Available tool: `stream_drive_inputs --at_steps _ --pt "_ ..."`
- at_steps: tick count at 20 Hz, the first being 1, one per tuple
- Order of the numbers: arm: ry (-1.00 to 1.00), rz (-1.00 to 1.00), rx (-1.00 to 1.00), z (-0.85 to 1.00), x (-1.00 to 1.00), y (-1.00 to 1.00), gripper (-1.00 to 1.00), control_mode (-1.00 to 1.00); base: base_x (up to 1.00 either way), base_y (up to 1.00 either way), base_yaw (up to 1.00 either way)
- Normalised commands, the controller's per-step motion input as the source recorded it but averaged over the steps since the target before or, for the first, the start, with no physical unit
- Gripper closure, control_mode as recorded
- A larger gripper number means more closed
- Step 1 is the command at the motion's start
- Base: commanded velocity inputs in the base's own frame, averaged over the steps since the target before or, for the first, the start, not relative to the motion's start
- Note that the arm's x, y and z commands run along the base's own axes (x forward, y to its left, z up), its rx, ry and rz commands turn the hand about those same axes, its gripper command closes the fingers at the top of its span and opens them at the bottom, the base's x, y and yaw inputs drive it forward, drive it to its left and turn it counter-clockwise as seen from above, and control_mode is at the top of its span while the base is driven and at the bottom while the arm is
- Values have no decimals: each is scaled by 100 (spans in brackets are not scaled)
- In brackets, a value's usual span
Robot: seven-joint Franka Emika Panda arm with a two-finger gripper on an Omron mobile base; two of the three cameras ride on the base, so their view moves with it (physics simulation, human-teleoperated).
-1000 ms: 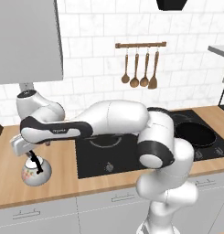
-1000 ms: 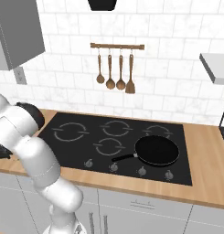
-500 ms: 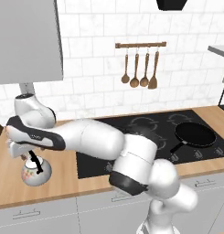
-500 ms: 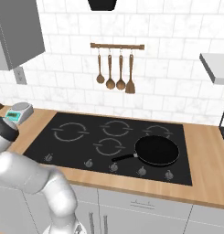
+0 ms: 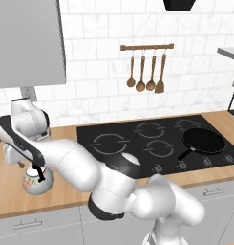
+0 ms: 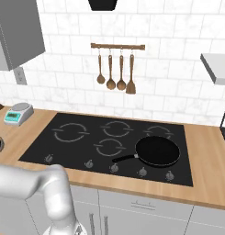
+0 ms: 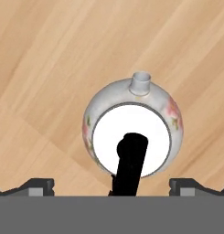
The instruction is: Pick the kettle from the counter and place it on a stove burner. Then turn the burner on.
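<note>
Kettle (image 7: 133, 132) sat upright on counter (image 7: 49, 59), left of cooktop, not yet lifted. Gripper (image 7: 111, 185) hung directly above black handle, jaws spread wide, gripping nothing. Stove burner (image 5: 109, 143) remained bare; placing, switching on left.

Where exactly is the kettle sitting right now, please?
The kettle stands on the counter at the left base view's far left, left of the cooktop, under the open pincer.

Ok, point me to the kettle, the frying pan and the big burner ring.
kettle (image 7: 131, 137): hand view, white lid.
frying pan (image 6: 157, 151): right base view, pan's dark inside.
big burner ring (image 5: 109, 144): left base view, ring's middle.
</note>
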Motion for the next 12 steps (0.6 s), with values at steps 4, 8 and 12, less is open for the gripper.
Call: stream_drive_inputs --at_steps 4,8,12 --pt "0 0 0 -27 0 0 -100 -100 0 0 0" --pt "0 0 0 -27 0 -2 -100 -100 0 0 0" --pt "0 0 0 -13 -6 -12 -100 -100 0 0 0"
